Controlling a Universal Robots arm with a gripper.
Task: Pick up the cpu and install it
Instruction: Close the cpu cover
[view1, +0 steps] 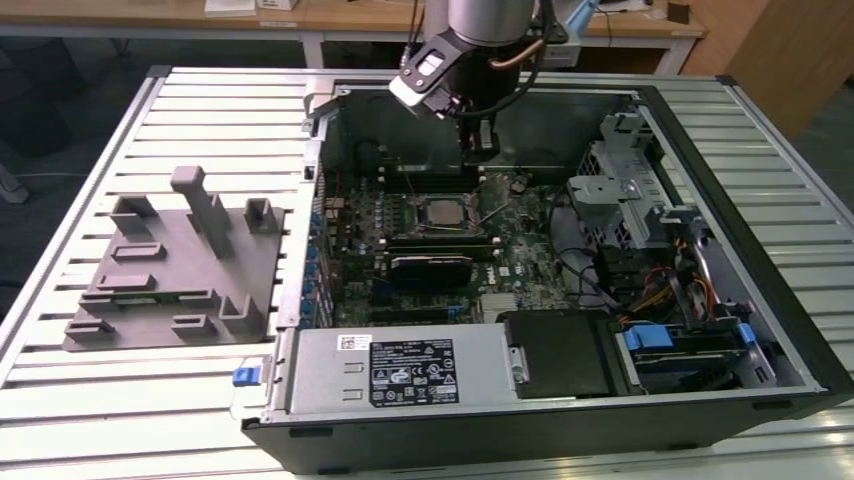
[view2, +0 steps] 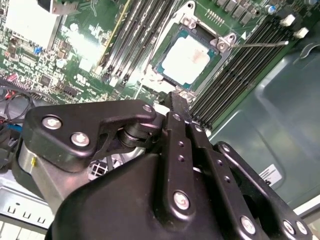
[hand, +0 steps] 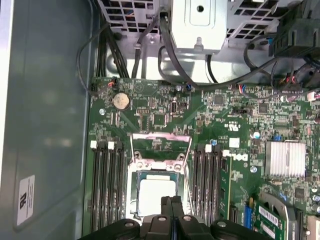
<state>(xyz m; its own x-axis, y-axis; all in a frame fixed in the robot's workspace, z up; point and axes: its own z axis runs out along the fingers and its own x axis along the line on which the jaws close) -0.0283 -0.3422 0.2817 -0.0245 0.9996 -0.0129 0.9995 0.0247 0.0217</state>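
Hand (hand: 171, 201) fingers together | over cpu (hand: 156, 192) edge | cpu seated in socket (hand: 156, 163)

The robot's arm (view1: 489, 18) hangs from the top edge of the exterior view, a little right of centre, its silvery tube ending in a black wrist (view1: 461, 78) tilted toward the exterior view's left. Below it the gripper (view1: 475, 152) points straight down in the upper middle of that frame, slim and dark. In both wrist views the gripper (hand: 172, 199) (view2: 179, 98) has its two black fingers (hand: 167, 206) (view2: 175, 131) pressed flat together with nothing between them, and the bolted link bars spread out to either side behind them.
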